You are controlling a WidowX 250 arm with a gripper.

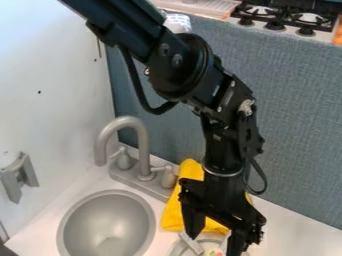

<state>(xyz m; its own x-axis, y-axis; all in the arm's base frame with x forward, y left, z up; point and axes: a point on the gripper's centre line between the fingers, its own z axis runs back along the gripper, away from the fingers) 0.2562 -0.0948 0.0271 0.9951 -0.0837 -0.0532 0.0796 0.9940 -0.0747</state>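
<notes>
The black gripper hangs low at the bottom edge of the camera view, right of the sink, its two fingers spread apart. Below and between them is a round grey metal pan or bowl, cut off by the view's edge, with small colourful bits inside. A short flat grey piece slants by the left finger; whether they touch, I cannot tell. Behind the gripper lies a crumpled yellow cloth, partly hidden by the arm.
A round grey sink basin is at lower left, with a curved grey faucet and its knobs behind it. A grey bracket is on the white left wall. Behind the counter rises a blue-grey panel, with a stove top beyond.
</notes>
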